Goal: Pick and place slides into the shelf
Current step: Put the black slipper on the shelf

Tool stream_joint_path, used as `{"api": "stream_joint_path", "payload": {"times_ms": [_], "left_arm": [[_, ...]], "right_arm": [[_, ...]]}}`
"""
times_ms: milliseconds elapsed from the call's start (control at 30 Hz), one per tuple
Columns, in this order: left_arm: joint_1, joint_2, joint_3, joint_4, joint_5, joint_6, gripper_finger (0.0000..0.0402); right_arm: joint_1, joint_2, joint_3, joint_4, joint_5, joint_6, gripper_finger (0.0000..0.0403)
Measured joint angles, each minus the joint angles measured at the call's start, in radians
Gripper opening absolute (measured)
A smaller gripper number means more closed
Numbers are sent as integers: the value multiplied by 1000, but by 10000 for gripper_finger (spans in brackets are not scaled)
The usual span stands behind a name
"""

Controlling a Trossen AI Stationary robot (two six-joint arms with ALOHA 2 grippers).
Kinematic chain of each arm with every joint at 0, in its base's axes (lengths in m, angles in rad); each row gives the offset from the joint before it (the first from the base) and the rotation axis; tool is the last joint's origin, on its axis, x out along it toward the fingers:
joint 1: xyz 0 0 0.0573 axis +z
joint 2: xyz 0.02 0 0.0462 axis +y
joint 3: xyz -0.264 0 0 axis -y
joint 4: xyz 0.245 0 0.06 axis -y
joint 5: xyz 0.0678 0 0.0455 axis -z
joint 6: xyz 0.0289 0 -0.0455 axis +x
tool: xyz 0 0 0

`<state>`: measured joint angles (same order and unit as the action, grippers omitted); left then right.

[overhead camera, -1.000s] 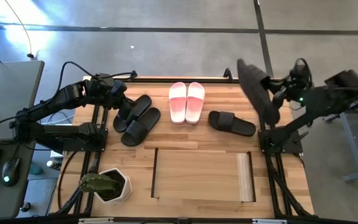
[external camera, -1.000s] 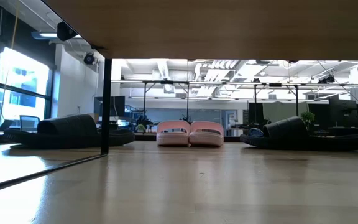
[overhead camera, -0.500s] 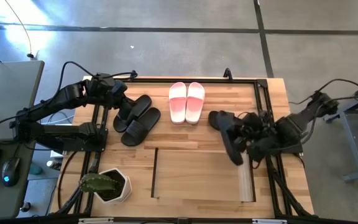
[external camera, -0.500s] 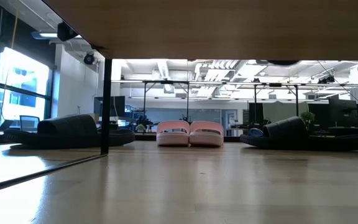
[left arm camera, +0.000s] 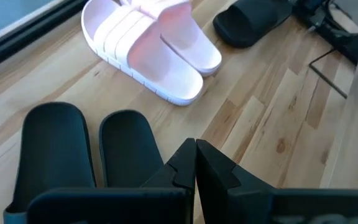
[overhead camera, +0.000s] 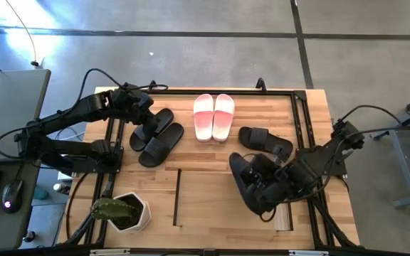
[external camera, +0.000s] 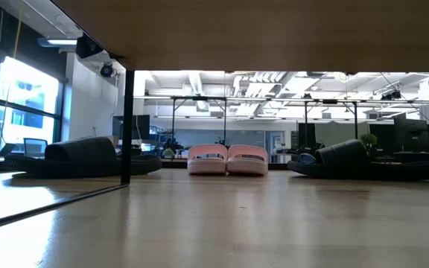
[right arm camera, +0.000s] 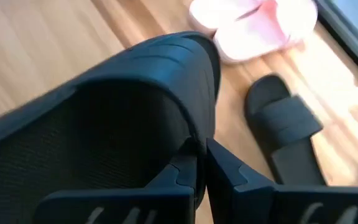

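- Right now the right gripper has its fingers pinched tight on the strap of a black slide, carried above the top panel of the shelf, toward its right end.
- Held this way, the carried slide runs lengthwise from the shelf's front edge back toward the table's far side, angled a little, so it lies across the shelf's long axis rather than along it.
- Judging by the task, the move ahead turns on getting the slide down onto the top panel and letting go; the low view shows the space under it with nothing in it.
- Just beyond the carried slide its mate, the single black slide, lies flat on the table, nearer the right arm than the left.
- Farther back, the pink-and-white pair sits side by side at mid-table.
- Off at the far left, the left gripper, fingers closed and holding nothing, hangs over the other black pair.
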<state>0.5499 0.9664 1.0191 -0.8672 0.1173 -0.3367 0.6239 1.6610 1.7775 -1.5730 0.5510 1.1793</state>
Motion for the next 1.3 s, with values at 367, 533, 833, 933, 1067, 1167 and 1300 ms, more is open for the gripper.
{"api": "stream_joint_path", "payload": {"times_ms": [367,533,833,933,1067,1167,1300], "left_arm": [[0,8,0,-4,5,41,1],[0,8,0,-4,6,41,1],[0,8,0,-4,6,40,1],[0,8,0,-4,6,40,1],[0,8,0,-4,6,40,1],[0,8,0,-4,6,40,1],[0,8,0,-4,6,40,1]], "right_arm": [[37,46,-73,3,-40,71,0],[45,55,-79,-4,-58,62,0],[71,53,-79,1,-54,65,0],[77,53,-79,4,-64,46,2],[77,53,-79,36,-81,4,16],[77,53,-79,77,-84,-46,32],[77,53,-79,115,-69,-63,53]]}}
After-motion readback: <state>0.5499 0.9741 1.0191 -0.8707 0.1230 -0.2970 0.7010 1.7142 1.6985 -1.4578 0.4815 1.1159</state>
